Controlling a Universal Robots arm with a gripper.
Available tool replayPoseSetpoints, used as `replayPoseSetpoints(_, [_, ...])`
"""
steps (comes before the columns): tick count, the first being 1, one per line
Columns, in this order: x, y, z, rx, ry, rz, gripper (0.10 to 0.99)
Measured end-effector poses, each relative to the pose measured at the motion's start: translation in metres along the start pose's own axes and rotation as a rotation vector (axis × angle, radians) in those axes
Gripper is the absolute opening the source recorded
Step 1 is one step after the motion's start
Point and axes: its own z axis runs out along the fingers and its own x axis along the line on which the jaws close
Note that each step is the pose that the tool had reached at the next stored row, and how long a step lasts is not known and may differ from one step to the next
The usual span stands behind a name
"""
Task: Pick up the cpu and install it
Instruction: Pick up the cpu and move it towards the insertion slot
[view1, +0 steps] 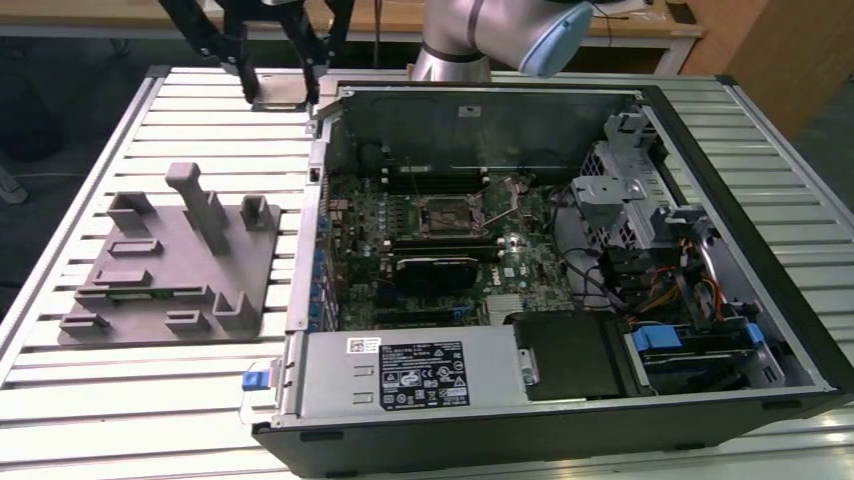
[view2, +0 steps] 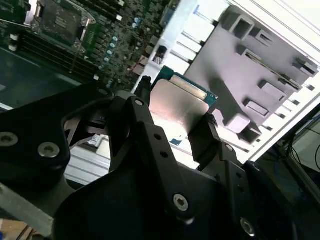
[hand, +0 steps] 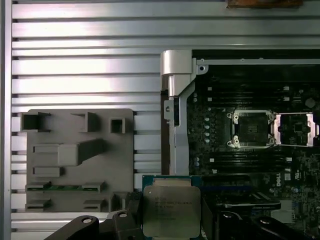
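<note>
Tool aloft — cpu in grip

I see the cpu with a pale silver top and a green rim. The gripper is black all over. The fixture is plain matte grey. The table is silver-white, striped by long slats. The motherboard reads dark green with black slots. The case is black outside, silver inside, with blue tabs. The arm is silver, capped pale blue.
</note>
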Motion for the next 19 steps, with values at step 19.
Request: replayPoseSetpoints(19, [-0.0863,0.0032,0.0,0.0,0.0002,0.0,0.553])
